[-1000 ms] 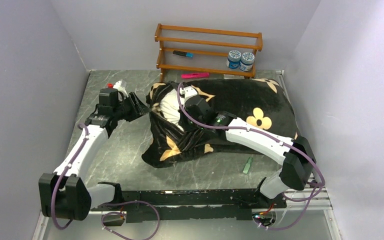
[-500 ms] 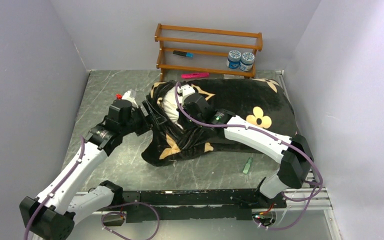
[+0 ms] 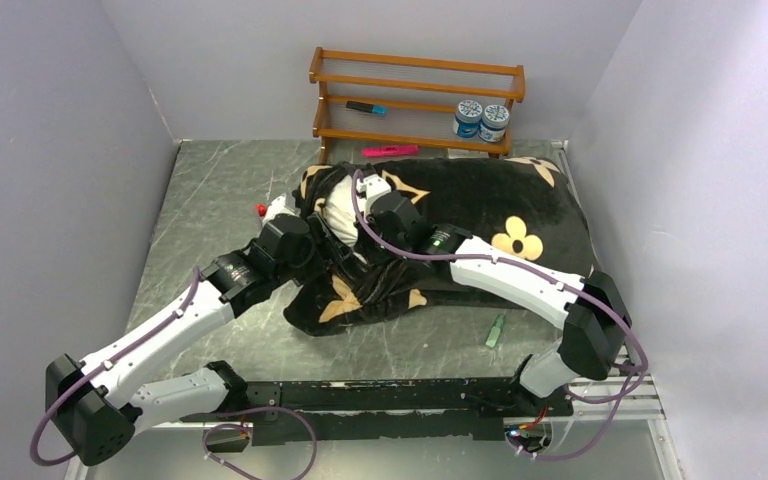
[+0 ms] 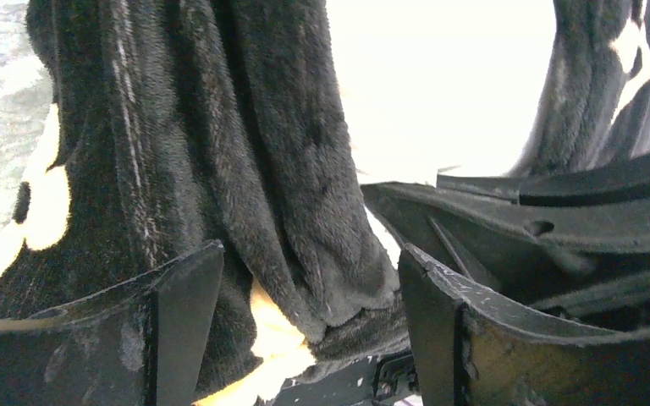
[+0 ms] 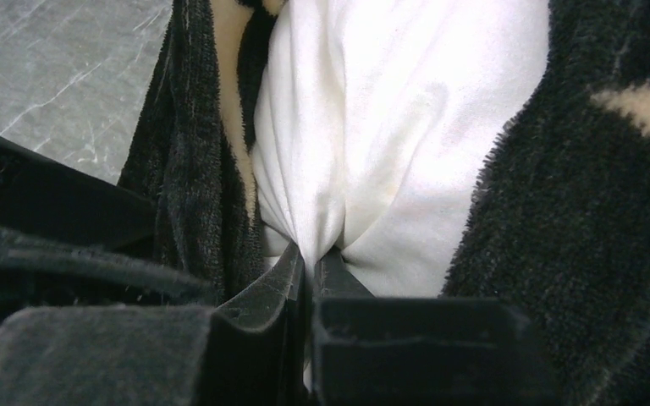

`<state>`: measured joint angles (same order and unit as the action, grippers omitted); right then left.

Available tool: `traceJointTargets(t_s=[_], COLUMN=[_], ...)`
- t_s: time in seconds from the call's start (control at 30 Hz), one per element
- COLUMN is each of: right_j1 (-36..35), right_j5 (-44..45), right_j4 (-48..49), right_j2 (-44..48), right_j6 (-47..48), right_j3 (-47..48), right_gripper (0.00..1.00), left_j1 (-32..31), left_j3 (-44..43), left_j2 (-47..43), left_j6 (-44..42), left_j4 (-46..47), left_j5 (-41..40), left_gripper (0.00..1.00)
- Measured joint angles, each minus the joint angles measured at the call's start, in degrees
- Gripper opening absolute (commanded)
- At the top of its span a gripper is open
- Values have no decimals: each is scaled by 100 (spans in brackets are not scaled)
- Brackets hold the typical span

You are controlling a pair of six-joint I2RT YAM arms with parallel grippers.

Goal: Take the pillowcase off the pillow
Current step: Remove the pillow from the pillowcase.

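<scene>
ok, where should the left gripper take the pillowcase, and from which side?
The bunched edge of the pillowcase at its open end: the thick fold beside the exposed white pillow. Come from the left, where that opening faces; the left gripper stands open astride the fold. The right gripper is shut on the pillow, so pulling leftward should peel the cover back.

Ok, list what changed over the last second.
The left gripper swung in from the left to the open end of the black plush flower-patterned pillowcase. Its jaws now stand open astride a fold of the cover's edge, not yet gripping. The right gripper stayed shut on the plump white pillow fabric. Pillowcase and pillow lie as before.
</scene>
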<state>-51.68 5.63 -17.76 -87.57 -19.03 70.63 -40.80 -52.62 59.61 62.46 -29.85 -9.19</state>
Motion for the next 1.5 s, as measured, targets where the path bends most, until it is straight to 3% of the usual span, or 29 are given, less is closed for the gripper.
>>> traceJointTargets(t_s=[0.4, 0.7, 0.9, 0.97, 1.13, 1.27, 1.37, 1.5], right_j1=[-39, -59, -74, -76, -76, -74, -74, -72], right_j5=[-2, 0, 7, 22, 55, 109, 122, 149], right_j4=[81, 55, -55, -79, -173, -173, -160, -116], right_j2=[221, 264, 348, 369, 424, 428, 428, 428], right_j6=[2, 2, 2, 2, 7, 7, 4, 4], right_j3=[-238, -269, -278, -278, -278, -278, -278, -278], right_gripper=[0, 0, 0, 0, 0, 0, 0, 0], left_j1=[-339, -382, -391, -393, -393, -393, -393, -393], left_j3=[590, 1255, 1532, 1620, 1818, 1759, 1375, 688], left_j2=[118, -426, -730, -896, -1329, -1346, -1008, -581], left_j6=[472, 678, 782, 820, 920, 922, 846, 758], left_j4=[70, 166, 221, 219, 219, 190, 48, -7], left_j5=[-562, -595, -509, -479, -356, -197, -59, 90], left_gripper=[74, 58, 40, 38, 49, 67, 77, 82])
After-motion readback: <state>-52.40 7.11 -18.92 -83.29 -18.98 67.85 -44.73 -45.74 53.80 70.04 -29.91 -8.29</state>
